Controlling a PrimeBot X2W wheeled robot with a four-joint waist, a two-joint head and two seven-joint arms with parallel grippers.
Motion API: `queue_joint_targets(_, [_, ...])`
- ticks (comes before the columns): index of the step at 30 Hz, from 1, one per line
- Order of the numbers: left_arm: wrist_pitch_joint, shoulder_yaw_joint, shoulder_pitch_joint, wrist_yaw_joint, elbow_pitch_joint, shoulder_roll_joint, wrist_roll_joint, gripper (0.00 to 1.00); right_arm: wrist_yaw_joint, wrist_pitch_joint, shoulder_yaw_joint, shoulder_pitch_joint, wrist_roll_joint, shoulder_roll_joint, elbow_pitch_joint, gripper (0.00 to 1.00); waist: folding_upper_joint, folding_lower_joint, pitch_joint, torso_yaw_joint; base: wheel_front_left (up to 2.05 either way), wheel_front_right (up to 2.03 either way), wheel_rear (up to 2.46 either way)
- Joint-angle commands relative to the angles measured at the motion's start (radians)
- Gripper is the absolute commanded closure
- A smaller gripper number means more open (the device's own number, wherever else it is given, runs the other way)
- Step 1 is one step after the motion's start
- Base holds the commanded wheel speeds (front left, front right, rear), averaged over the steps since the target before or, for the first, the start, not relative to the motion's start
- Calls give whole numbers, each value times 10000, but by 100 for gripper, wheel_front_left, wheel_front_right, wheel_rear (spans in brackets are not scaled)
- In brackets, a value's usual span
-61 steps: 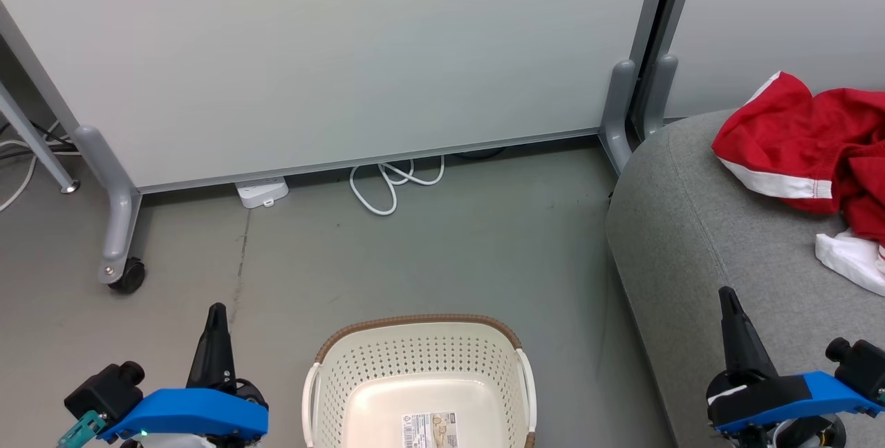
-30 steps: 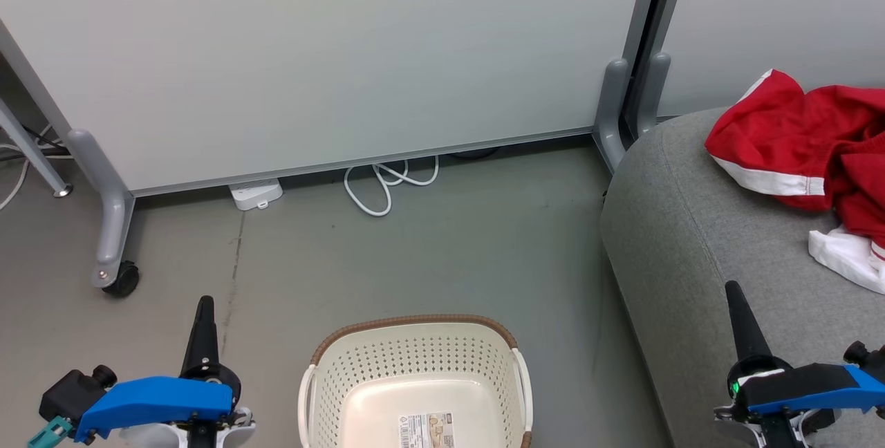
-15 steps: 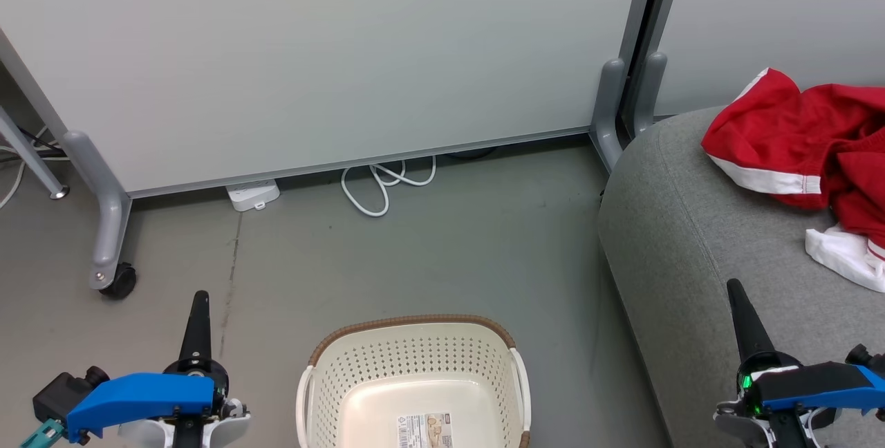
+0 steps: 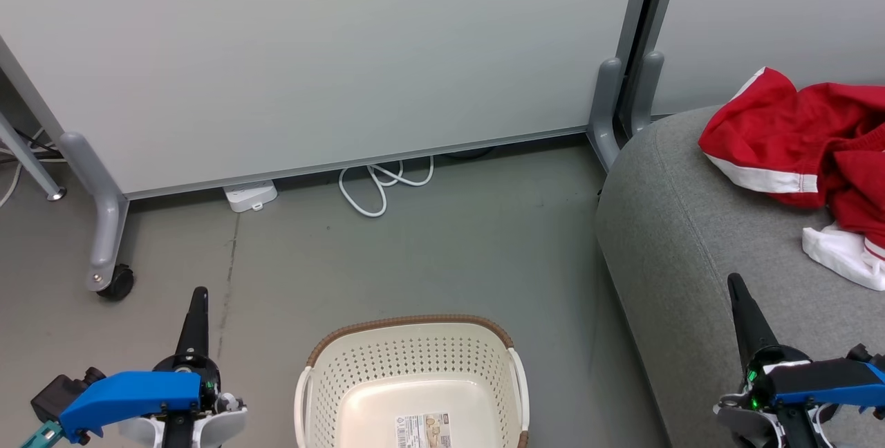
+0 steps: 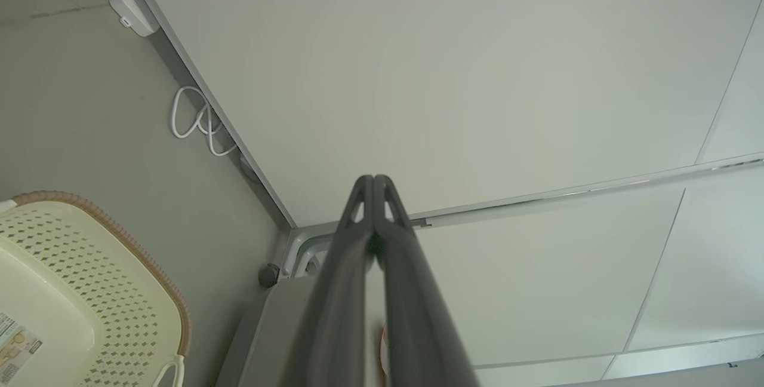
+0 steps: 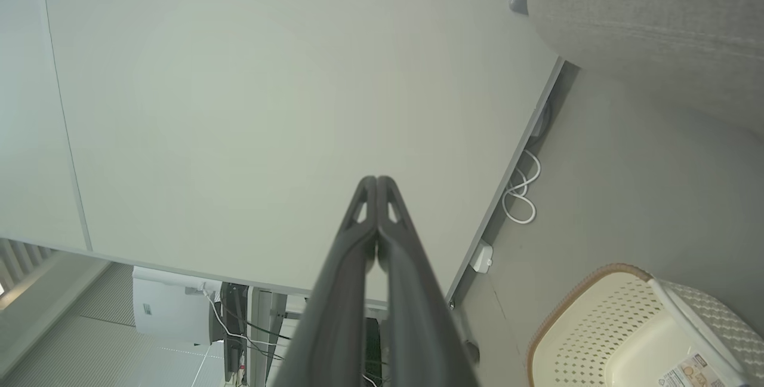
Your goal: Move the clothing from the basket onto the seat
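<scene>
The clothing (image 4: 795,137) lies on the seat (image 4: 691,240) at 2 o'clock. The basket (image 4: 415,321) at 6 o'clock is empty. The task appears complete, hence the left claw (image 4: 199,299) and right claw (image 4: 736,285) rest closed, empty, flanking it.

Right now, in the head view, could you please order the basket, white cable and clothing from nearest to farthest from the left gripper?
1. basket, just right of the left gripper.
2. white cable, by the partition.
3. clothing, far right on the seat.

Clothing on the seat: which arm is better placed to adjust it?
Right. The right gripper, shut, is on the seat's side, nearer the clothing; the left gripper is across the empty basket.
</scene>
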Motion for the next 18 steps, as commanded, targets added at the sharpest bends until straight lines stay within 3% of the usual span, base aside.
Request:
queue_joint_targets(1, [83,85,-197,-90,-84,1,-254,100,7,61,-31,-185,299,12,-74,100,0,0,0,-7,0,0,0])
queue_joint_targets(18, [424,208,-245,-97,-119,-1,-1563,100,7,394,-113,-211,1611,26,-78,100,0,0,-1,-73,0,0,0])
